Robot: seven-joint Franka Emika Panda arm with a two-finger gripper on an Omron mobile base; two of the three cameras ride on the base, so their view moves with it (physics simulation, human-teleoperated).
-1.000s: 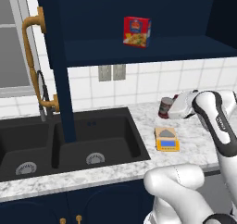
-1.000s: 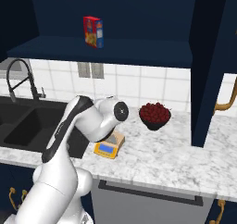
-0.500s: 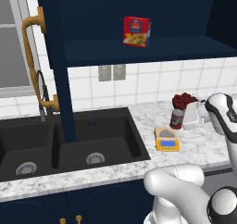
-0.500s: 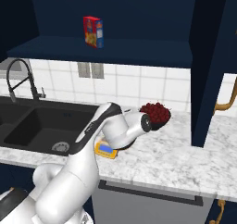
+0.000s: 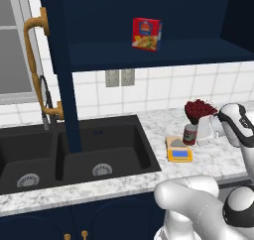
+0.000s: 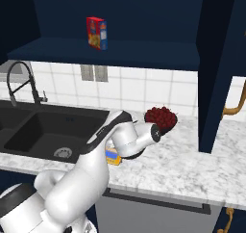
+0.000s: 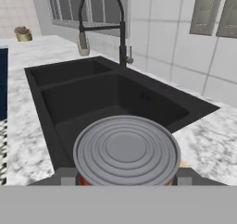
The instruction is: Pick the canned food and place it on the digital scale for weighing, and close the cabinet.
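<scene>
Bare counter (image 5: 124, 184) lies in front of the digital scale (image 5: 178, 152), while the bowl of red fruit (image 5: 199, 110) crowds it from behind, the sink (image 5: 74, 150) drops away left, and the cabinet (image 5: 62, 70) door hangs open above.

I count: one canned food (image 5: 189, 133), one digital scale (image 5: 178, 150), one bowl of red fruit (image 6: 160, 118), one red-and-yellow box (image 5: 147, 34), one faucet (image 7: 104, 21), two sink basins (image 5: 74, 152), two wall outlets (image 5: 120, 77).
</scene>
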